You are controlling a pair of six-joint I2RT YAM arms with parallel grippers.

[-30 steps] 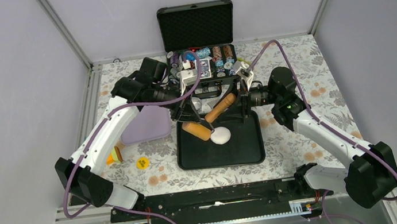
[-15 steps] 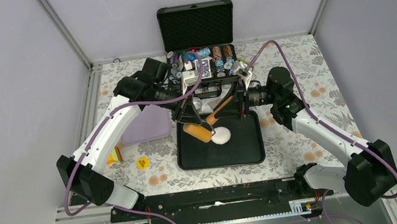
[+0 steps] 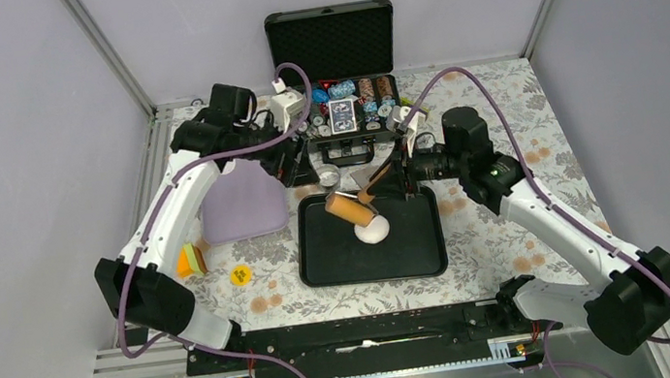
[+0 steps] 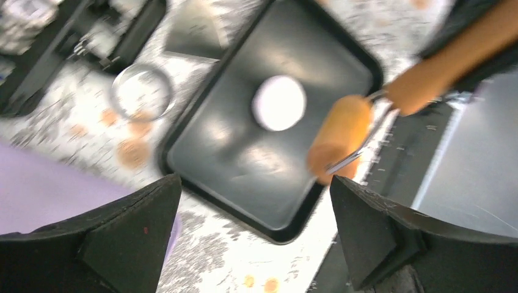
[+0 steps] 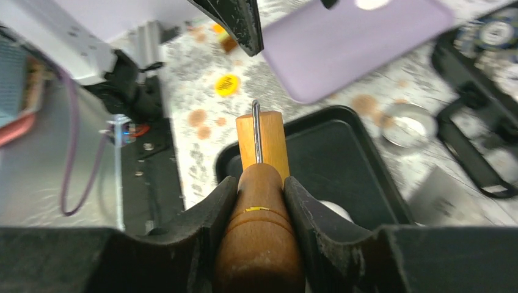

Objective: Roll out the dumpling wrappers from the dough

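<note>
The dough [image 3: 373,232] is a round white pat on the black tray [image 3: 418,256], also seen in the left wrist view [image 4: 279,102]. A wooden roller [image 3: 352,210] hangs just behind the dough, its barrel [image 5: 262,143] pointing away from the right wrist camera. My right gripper [image 5: 261,183] is shut on the roller's brown handle [image 5: 259,238]. My left gripper [image 4: 255,183] is open and holds nothing; it hovers back and to the left of the tray [image 3: 301,159]. The dumpling wrappers are out of view.
A steel ring cutter [image 4: 142,91] and a metal scraper [image 4: 195,36] lie behind the tray. A purple board [image 3: 245,206] sits left of the tray. An open black case [image 3: 341,115] of chips stands at the back. A yellow disc [image 3: 241,275] lies front left.
My left gripper let go of the roller, opened wide and pulled back to the left. My right gripper closed on the handle and now carries the roller alone.
</note>
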